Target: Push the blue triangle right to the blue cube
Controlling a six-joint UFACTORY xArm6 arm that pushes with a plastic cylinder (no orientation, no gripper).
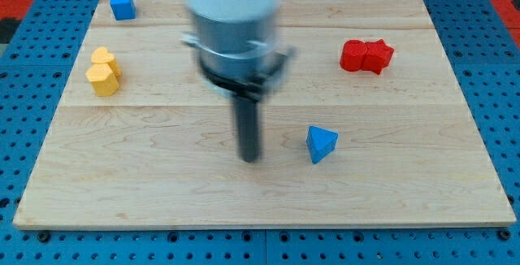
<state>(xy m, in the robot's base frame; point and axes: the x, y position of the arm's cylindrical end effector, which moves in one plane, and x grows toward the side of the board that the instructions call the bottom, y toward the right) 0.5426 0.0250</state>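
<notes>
The blue triangle [321,144] lies on the wooden board [162,192], right of centre and toward the view's bottom. The blue cube [122,5] sits at the board's top left corner, far from the triangle. My tip [249,158] rests on the board to the left of the blue triangle, a short gap away and not touching it. The rod hangs from the arm's grey and white body [231,29], which hides part of the board's middle top.
Two touching yellow blocks [103,71], a heart and a hexagon, sit near the board's left edge. A red block [366,55] sits at the upper right. Blue pegboard [496,70] surrounds the board.
</notes>
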